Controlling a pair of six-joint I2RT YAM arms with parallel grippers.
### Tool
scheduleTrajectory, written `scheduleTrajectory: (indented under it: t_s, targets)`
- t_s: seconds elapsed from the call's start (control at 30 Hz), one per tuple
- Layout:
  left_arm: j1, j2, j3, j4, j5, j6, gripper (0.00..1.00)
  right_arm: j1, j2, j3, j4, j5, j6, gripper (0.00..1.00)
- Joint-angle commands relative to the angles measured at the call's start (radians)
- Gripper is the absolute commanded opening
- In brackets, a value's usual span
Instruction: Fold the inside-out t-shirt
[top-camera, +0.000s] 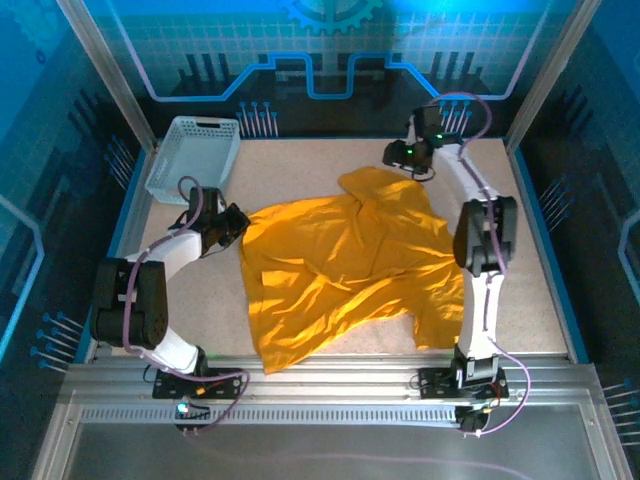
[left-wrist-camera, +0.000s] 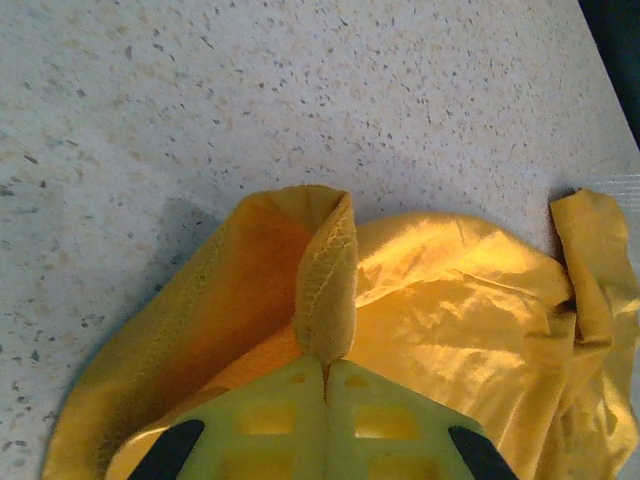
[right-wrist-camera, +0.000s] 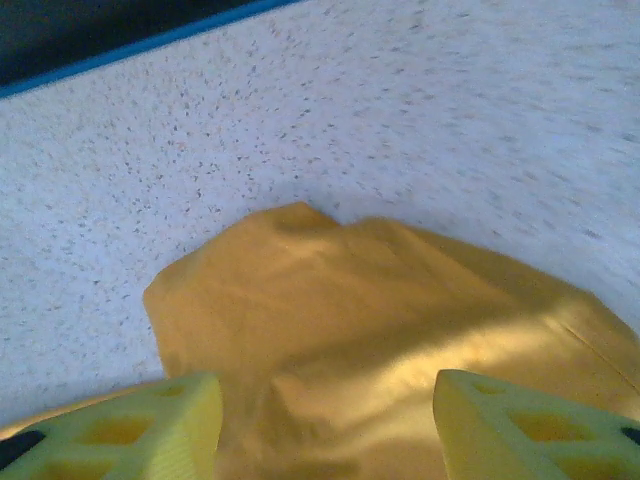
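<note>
Currently the table (top-camera: 570, 290) carries the inside-out t-shirt (top-camera: 340, 270), spread and rumpled at its middle, with its long axis running from near-left to far-right. Left gripper (left-wrist-camera: 325, 368): clamped on a raised fold at the shirt's left edge. Right gripper (right-wrist-camera: 328, 400): jaws apart, moving above the shirt's far edge, cloth directly beneath.

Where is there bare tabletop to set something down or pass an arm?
Free: the strip of table right of the t-shirt; the far band between the basket and the right end effector. Crowded: the middle under the t-shirt, and the basket's far-left corner.
</note>
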Motion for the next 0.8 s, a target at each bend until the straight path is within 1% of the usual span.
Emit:
scheduleTrajectory:
  t_s: [0.0, 0.07, 0.17, 0.23, 0.3, 0.33, 0.5, 0.6, 0.7, 0.77]
  targets:
    - [-0.011, 0.021, -0.007, 0.015, 0.035, -0.004, 0.0, 0.027, 0.172, 0.195, -0.208, -0.009, -0.039, 0.59]
    - [-0.017, 0.029, -0.001, 0.011, 0.039, -0.003, 0.0, 0.034, 0.243, 0.275, -0.241, -0.003, -0.043, 0.59]
    - [-0.019, 0.033, 0.003, 0.012, 0.04, -0.005, 0.0, 0.034, 0.318, 0.351, -0.289, 0.017, -0.029, 0.59]
    - [-0.021, 0.027, 0.003, 0.009, 0.031, -0.004, 0.0, 0.028, 0.343, 0.364, -0.323, 0.04, -0.01, 0.59]
    - [-0.021, 0.018, 0.0, 0.003, 0.022, -0.001, 0.0, 0.015, 0.326, 0.318, -0.332, 0.066, 0.025, 0.58]
    - [-0.02, 0.014, -0.003, 0.002, 0.014, -0.001, 0.0, 0.004, 0.293, 0.249, -0.31, 0.072, 0.048, 0.58]
    - [-0.019, -0.03, -0.037, 0.006, -0.039, -0.011, 0.0, -0.067, 0.042, -0.21, -0.095, 0.068, 0.16, 0.58]
    - [-0.016, -0.058, -0.074, 0.03, -0.08, -0.031, 0.0, -0.097, -0.086, -0.412, -0.032, 0.087, 0.186, 0.58]
    - [-0.015, -0.061, -0.092, 0.045, -0.074, -0.039, 0.0, -0.104, -0.21, -0.595, 0.039, 0.087, 0.202, 0.59]
    - [-0.015, -0.055, -0.094, 0.053, -0.063, -0.041, 0.0, -0.102, -0.294, -0.698, 0.094, 0.063, 0.202, 0.59]
